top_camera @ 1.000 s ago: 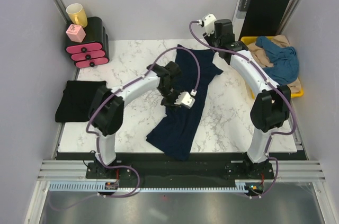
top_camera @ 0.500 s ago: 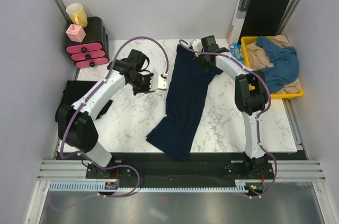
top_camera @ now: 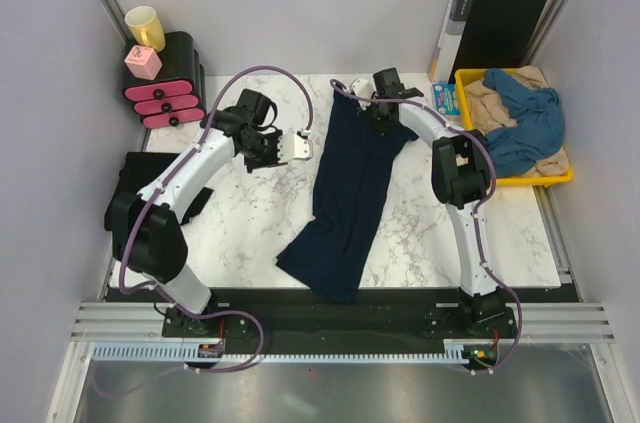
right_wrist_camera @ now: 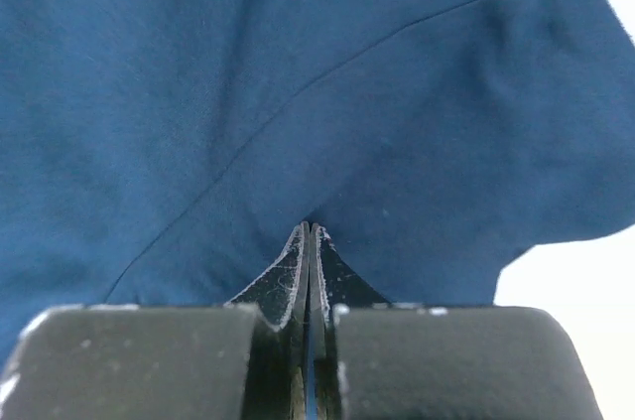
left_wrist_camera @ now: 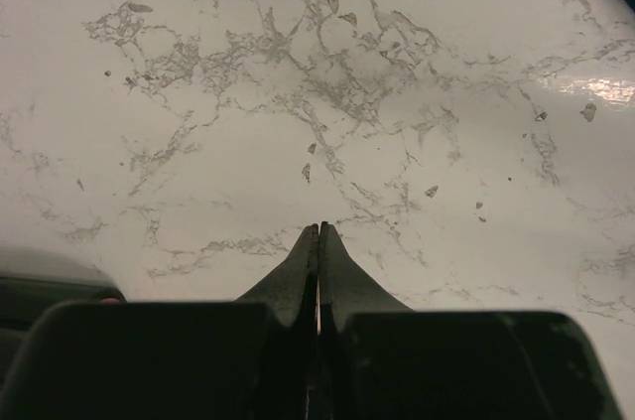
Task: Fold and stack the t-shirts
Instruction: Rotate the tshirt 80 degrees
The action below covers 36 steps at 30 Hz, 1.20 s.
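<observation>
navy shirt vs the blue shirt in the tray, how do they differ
The navy shirt lies stretched out long on the table; the blue shirt sits crumpled in the tray, over a beige shirt. The navy shirt is much darker than the blue shirt. Neither is folded yet.

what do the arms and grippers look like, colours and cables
The left arm and right arm have white links, bulky black joints and purple cables running along them. The left gripper and right gripper have dark, tapered fingers.
</observation>
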Tool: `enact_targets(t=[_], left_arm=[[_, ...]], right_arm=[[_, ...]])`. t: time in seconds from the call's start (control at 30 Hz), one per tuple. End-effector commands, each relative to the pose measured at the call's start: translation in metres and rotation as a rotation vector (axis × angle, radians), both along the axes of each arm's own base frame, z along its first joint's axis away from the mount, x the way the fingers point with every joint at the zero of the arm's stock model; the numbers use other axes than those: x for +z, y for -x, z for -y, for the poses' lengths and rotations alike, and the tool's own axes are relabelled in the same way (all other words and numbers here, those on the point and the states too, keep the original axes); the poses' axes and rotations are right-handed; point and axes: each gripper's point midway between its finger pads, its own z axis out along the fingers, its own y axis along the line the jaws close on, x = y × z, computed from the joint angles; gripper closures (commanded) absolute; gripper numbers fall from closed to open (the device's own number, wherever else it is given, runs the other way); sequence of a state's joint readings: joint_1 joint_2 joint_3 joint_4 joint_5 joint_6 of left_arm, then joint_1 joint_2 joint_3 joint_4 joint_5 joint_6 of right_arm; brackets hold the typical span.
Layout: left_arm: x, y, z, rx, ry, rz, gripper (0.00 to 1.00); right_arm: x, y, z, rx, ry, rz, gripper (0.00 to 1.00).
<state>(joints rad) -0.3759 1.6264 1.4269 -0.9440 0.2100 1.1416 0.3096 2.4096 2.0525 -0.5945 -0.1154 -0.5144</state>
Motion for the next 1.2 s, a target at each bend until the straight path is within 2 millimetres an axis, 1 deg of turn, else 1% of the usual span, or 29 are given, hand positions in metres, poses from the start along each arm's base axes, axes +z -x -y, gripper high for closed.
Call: enact_targets(t=[0.0, 0.1, 0.2, 0.3, 0.33, 0.4, 0.43, 0.5, 0.53, 0.6, 0.63, 0.7, 0.73, 0.8, 0.83, 0.9, 0.93, 0.97, 1.0, 1.03, 1.1, 1.13, 1.17], left_arm=[[0.013, -0.018, -0.001, 0.034, 0.004, 0.055, 0.98], [0.014, -0.020, -0.002, 0.032, 0.001, 0.064, 0.98], [0.016, -0.023, -0.002, 0.039, 0.005, 0.075, 0.98], [0.017, -0.023, -0.001, 0.046, 0.010, 0.076, 0.98], [0.017, -0.023, -0.001, 0.048, 0.011, 0.076, 0.98], [0.018, -0.024, -0.002, 0.052, 0.013, 0.082, 0.98], [0.017, -0.023, -0.002, 0.051, 0.013, 0.079, 0.98], [0.018, -0.023, -0.002, 0.055, 0.015, 0.079, 0.98], [0.017, -0.022, -0.001, 0.054, 0.017, 0.076, 0.98], [0.017, -0.020, -0.002, 0.058, 0.019, 0.075, 0.98], [0.016, -0.019, -0.002, 0.059, 0.018, 0.071, 0.98], [0.015, -0.018, -0.003, 0.059, 0.017, 0.074, 0.98], [0.012, -0.016, -0.005, 0.057, 0.012, 0.068, 0.98], [0.012, -0.014, -0.007, 0.059, 0.013, 0.070, 0.98], [0.010, -0.013, -0.007, 0.058, 0.016, 0.070, 0.98], [0.008, -0.013, -0.009, 0.058, 0.017, 0.071, 0.98], [0.007, -0.014, -0.009, 0.059, 0.019, 0.071, 0.98], [0.008, -0.015, -0.008, 0.061, 0.025, 0.078, 0.98], [0.010, -0.016, -0.008, 0.062, 0.032, 0.084, 0.98], [0.010, -0.016, -0.007, 0.066, 0.041, 0.087, 0.98], [0.015, -0.024, -0.006, 0.069, 0.068, 0.132, 0.98], [0.015, -0.022, -0.007, 0.070, 0.075, 0.149, 0.98], [0.017, -0.024, -0.006, 0.069, 0.085, 0.172, 0.98]], right_arm=[[-0.014, -0.003, -0.006, 0.048, 0.004, -0.016, 1.00], [-0.024, -0.002, -0.009, 0.062, 0.019, -0.025, 1.00], [-0.030, -0.010, -0.010, 0.064, 0.053, 0.009, 1.00], [-0.029, -0.027, -0.016, 0.091, 0.079, 0.094, 1.00], [-0.030, -0.035, -0.021, 0.101, 0.079, 0.134, 1.00], [-0.027, -0.047, -0.026, 0.121, 0.088, 0.192, 1.00], [-0.026, -0.057, -0.033, 0.141, 0.092, 0.245, 1.00], [-0.022, -0.070, -0.039, 0.149, 0.115, 0.313, 1.00], [-0.018, -0.081, -0.049, 0.166, 0.121, 0.388, 1.00], [-0.013, -0.095, -0.046, 0.138, 0.172, 0.472, 1.00], [-0.005, -0.106, -0.050, 0.123, 0.174, 0.550, 1.00], [0.007, -0.118, -0.047, 0.093, 0.199, 0.634, 1.00], [0.020, -0.125, -0.042, 0.040, 0.214, 0.693, 1.00], [0.033, -0.128, -0.038, 0.006, 0.218, 0.721, 1.00], [0.041, -0.127, -0.035, -0.007, 0.213, 0.731, 0.97], [0.052, -0.121, -0.033, -0.017, 0.205, 0.740, 0.85], [0.065, -0.113, -0.029, -0.026, 0.194, 0.756, 0.75], [0.074, -0.108, -0.029, -0.024, 0.181, 0.764, 0.69], [0.086, -0.103, -0.028, -0.041, 0.153, 0.777, 0.61], [0.112, -0.093, -0.024, -0.063, 0.125, 0.807, 0.47], [0.137, -0.083, -0.019, -0.101, 0.090, 0.823, 0.44], [0.160, -0.073, -0.013, -0.114, 0.077, 0.839, 0.44], [0.172, -0.068, -0.010, -0.127, 0.073, 0.849, 0.43]])
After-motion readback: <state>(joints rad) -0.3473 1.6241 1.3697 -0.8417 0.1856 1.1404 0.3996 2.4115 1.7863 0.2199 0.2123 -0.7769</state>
